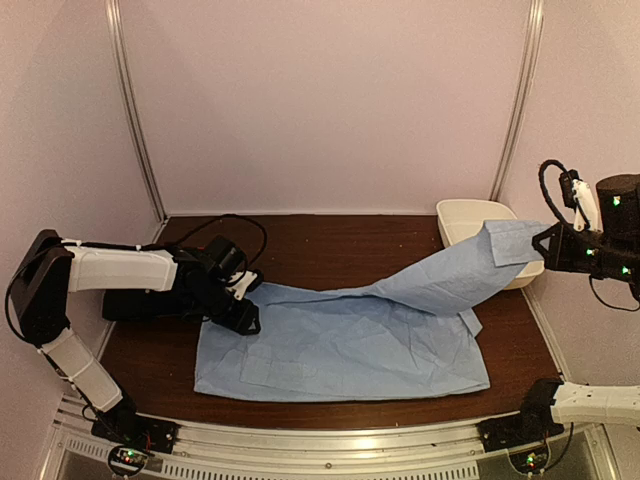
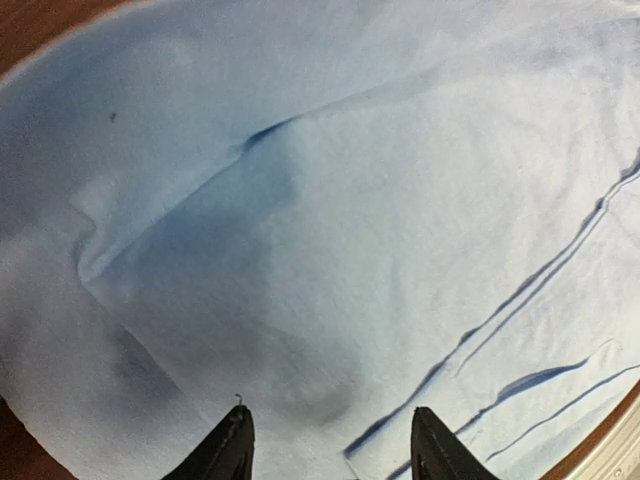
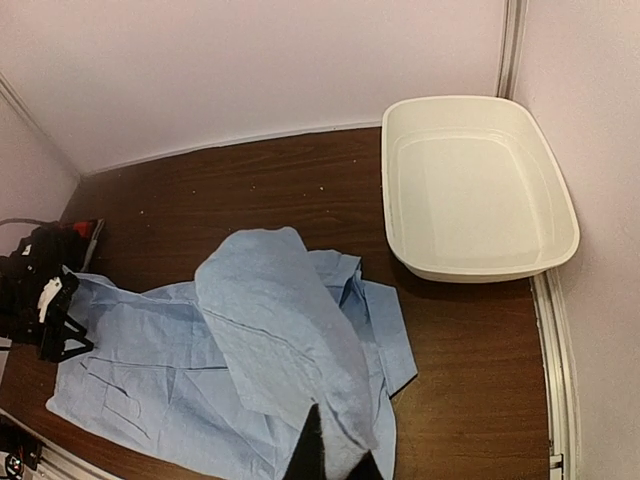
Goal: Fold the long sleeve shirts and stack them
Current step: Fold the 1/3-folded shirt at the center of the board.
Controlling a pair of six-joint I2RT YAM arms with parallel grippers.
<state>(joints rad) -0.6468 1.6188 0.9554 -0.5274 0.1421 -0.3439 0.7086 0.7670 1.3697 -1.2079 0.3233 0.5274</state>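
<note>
A light blue long sleeve shirt [image 1: 340,345] lies spread flat on the brown table. One sleeve [image 1: 450,280] is lifted up and out to the right. My right gripper [image 1: 543,243] holds that sleeve's cuff end in the air beside the tub. In the right wrist view the right gripper [image 3: 337,462] is shut with blue cloth [image 3: 270,320] pinched between its dark fingers. My left gripper [image 1: 243,318] rests low at the shirt's far left edge. In the left wrist view the left gripper [image 2: 333,445] has its fingers apart over the cloth [image 2: 350,200], with nothing between them.
A white oval tub [image 1: 470,218] stands at the back right of the table, just behind the raised sleeve; its rim [image 3: 470,272] shows in the right wrist view. Pale walls close in the back and both sides. Bare brown table [image 1: 330,250] lies behind the shirt.
</note>
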